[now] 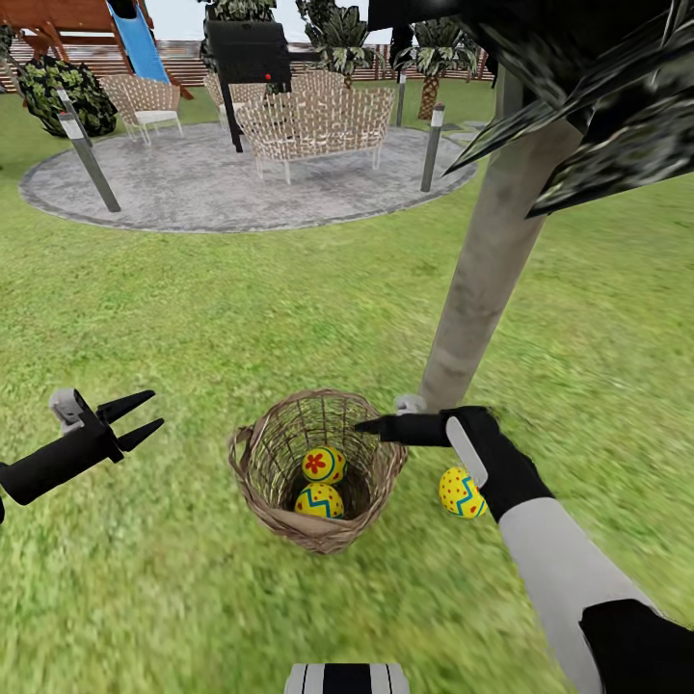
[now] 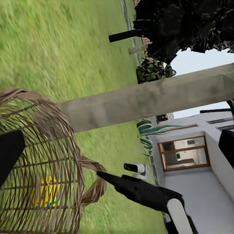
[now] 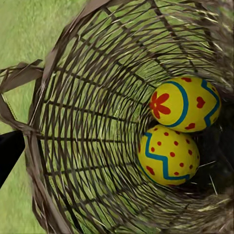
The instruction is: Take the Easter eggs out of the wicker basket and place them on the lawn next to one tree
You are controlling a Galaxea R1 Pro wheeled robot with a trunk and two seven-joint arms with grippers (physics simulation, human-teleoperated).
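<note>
The wicker basket stands on the lawn at the foot of a pale-trunked tree. Two Easter eggs lie inside it, one with a red flower and one with a blue zigzag. The right wrist view looks down on both eggs. A third egg rests on the grass to the right of the basket, beside the trunk. My right gripper hovers open over the basket's right rim, holding nothing. Left of the basket, my left gripper is open and empty.
A grey paved circle lies behind, with a wicker sofa, chairs, a black grill and bollard lights. Low dark leaves hang at upper right. A white house stands beyond the trunk.
</note>
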